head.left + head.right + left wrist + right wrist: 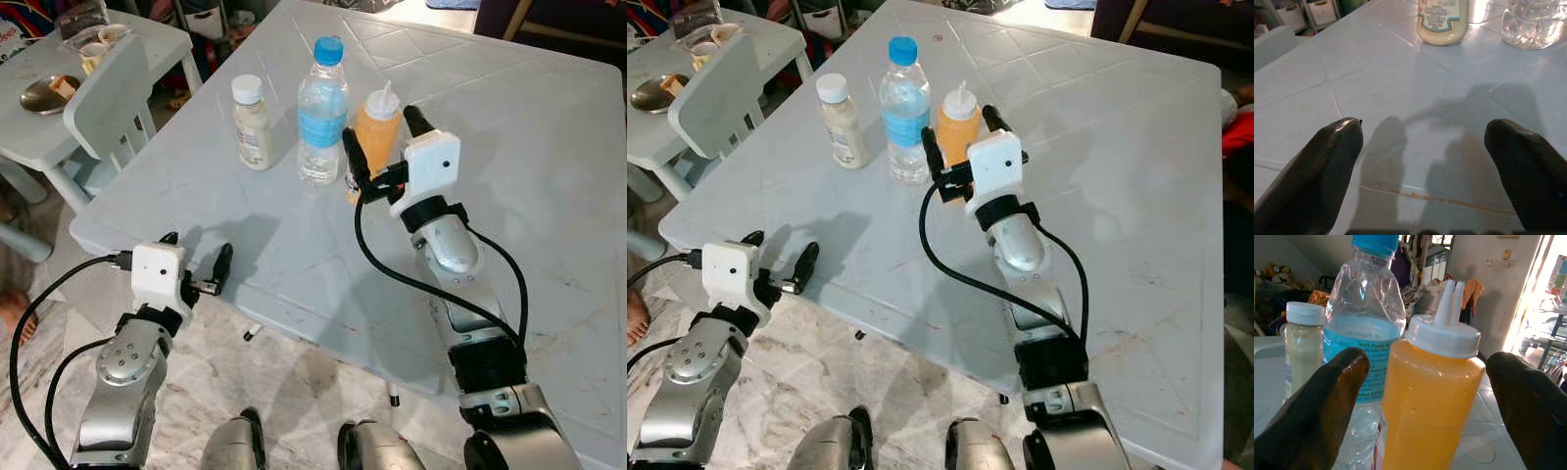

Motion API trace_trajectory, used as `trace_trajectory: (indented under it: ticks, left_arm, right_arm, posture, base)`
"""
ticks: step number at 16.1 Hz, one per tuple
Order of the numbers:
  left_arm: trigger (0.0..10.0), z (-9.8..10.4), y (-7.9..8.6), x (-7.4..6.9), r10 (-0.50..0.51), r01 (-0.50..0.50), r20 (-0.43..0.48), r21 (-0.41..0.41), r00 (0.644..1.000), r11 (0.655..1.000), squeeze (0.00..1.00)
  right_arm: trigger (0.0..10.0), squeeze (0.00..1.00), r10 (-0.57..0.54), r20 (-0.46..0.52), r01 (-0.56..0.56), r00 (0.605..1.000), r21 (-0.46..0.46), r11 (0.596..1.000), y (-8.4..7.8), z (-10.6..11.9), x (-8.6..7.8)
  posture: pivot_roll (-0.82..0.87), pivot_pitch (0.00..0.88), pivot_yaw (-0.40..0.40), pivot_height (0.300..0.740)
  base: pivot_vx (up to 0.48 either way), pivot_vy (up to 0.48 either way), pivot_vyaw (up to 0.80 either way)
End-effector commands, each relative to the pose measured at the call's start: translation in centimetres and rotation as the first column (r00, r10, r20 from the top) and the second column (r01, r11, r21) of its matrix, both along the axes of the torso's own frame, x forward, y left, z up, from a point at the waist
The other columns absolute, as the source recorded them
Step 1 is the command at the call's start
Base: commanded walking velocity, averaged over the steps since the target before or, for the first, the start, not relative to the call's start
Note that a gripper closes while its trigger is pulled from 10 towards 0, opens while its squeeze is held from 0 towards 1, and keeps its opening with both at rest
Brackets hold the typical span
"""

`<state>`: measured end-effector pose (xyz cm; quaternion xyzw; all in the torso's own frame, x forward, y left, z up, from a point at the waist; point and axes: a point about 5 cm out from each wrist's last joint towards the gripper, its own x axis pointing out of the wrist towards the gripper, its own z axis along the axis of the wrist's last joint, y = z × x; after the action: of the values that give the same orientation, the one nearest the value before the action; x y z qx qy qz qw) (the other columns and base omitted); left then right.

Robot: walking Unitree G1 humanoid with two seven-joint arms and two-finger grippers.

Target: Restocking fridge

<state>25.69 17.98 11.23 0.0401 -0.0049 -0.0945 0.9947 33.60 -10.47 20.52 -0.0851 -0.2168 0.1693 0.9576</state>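
Pale table (549, 196) carries three bottles in a row; water bottle (322, 110) in the middle, cream jar (253, 122) beside it; right gripper (384, 142) fingers spread, straddling orange sauce bottle (1430, 396), not clamped; left gripper (196, 257) released at table's near edge.

Bright daylight, doorway (1542, 308) glare, soft shadows, pics sharp

— Items? — Three, upright in a row: orange squeeze bottle (377, 132), white nozzle cap, standing between the right gripper (383, 142)'s spread fingers; clear water bottle (322, 110), blue cap, just beside its left finger; cream-filled jar (253, 123), white lid, farthest off.
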Motion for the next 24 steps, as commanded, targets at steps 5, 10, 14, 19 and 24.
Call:
trace_trajectory:
  ticks: [5,10,14,19,24]
  left_arm:
    - [10.0,0.0,0.0,-0.2,-0.015,0.016,-0.007,0.015,1.000,1.000,0.00]
    - [10.0,0.0,-0.2,-0.1,-0.021,0.021,-0.007,0.017,1.000,1.000,0.00]
    - [10.0,0.0,-0.1,-0.1,-0.020,0.020,-0.007,0.018,1.000,1.000,0.00]
    - [10.0,0.0,-0.1,-0.1,-0.020,0.020,-0.008,0.021,1.000,1.000,0.00]
    - [10.0,0.4,-0.1,-0.1,-0.020,0.019,0.010,0.042,1.000,0.999,0.00]
  right_arm:
    - [10.0,0.00,-0.013,-0.036,0.013,0.999,0.016,1.000,0.1,-0.1,1.2]
    - [3.1,0.00,-0.030,-0.038,0.030,0.999,0.001,1.000,-0.2,0.1,2.1]
    - [0.0,0.00,-0.032,-0.024,0.032,0.999,-0.014,0.999,-0.3,0.0,2.3]
    - [4.8,0.00,-0.030,-0.010,0.030,0.999,-0.012,0.999,-0.2,-0.2,1.8]
    - [5.7,0.00,-0.009,-0.048,0.009,0.999,0.001,1.000,0.6,-1.9,0.0]
  posture:
    - [-0.01,0.196,0.039,0.740]
    - [-0.01,0.195,0.040,0.740]
    - [-0.01,0.196,0.039,0.740]
    - [-0.01,0.192,0.039,0.740]
    - [-0.01,0.178,0.046,0.740]
  base:
    - [0.000,0.000,0.00]
    - [0.000,0.000,0.00]
    - [0.000,0.000,0.00]
    - [0.000,0.000,0.00]
    - [0.000,0.000,0.00]
